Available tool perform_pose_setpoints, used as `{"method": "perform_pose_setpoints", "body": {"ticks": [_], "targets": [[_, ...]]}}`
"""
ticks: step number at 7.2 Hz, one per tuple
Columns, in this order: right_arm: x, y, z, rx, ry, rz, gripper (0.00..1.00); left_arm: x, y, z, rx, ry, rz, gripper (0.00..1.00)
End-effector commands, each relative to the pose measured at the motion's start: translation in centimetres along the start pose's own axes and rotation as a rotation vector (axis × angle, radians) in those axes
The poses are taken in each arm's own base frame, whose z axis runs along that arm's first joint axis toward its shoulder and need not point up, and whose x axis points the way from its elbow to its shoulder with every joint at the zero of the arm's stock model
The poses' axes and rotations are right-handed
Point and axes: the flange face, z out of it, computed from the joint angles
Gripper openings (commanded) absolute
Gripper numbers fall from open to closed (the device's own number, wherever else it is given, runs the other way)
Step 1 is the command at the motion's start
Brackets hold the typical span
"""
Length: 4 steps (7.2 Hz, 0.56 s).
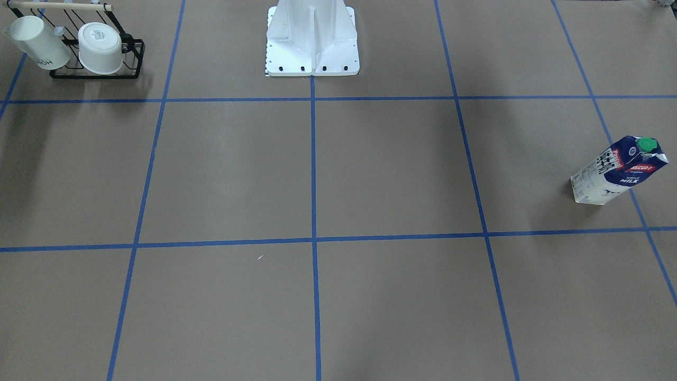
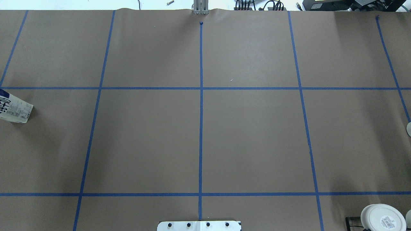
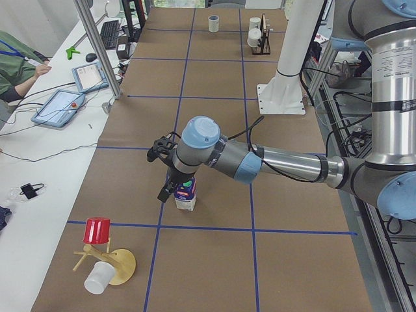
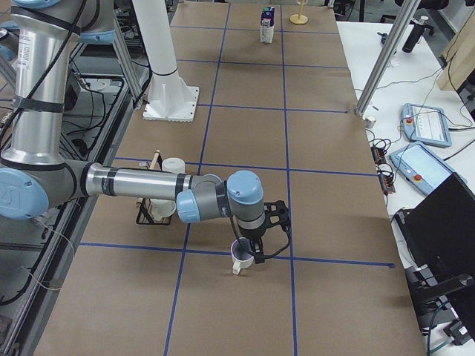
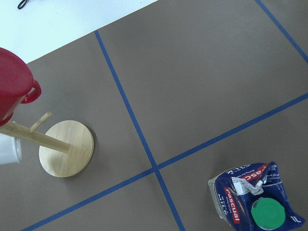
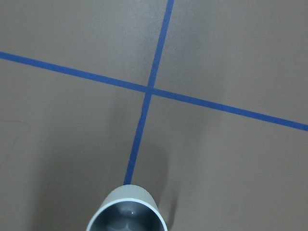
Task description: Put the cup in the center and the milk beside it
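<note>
The milk stands upright near the table's end on my left; it also shows in the overhead view and in the left wrist view, green cap up. In the exterior left view my left gripper hangs right over the milk; I cannot tell whether it is open or shut. The white cup stands upright near the other end. My right gripper sits just above its rim, state unclear. The right wrist view shows the cup's dark inside. The center is bare.
A black wire rack holds two other white cups near my right side. A wooden mug tree with a red cup stands beyond the milk. The white robot base is at the table's near edge.
</note>
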Motion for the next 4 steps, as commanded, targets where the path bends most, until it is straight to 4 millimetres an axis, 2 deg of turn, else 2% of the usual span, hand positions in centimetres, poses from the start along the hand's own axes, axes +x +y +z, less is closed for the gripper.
{"method": "perform_pose_setpoints", "body": {"ticks": [1,2,3,4], "targets": [[-1.0,1.0,3.8,-0.046,-0.007,-0.042,1.00,0.1,0.3,-0.1,0.007,-0.001,0.007,0.99],[-2.4,0.6,4.8,-0.064,-0.017,-0.084,0.99,0.1,0.4,-0.1,0.010,-0.001,0.009,0.99],[-2.8,0.8,6.5,-0.072,0.003,-0.122,0.97,0.1,0.3,-0.1,0.011,-0.001,0.010,0.99],[-2.2,1.3,7.4,-0.063,0.004,-0.139,0.91,0.1,0.3,-0.1,0.011,-0.001,0.010,0.99]]}}
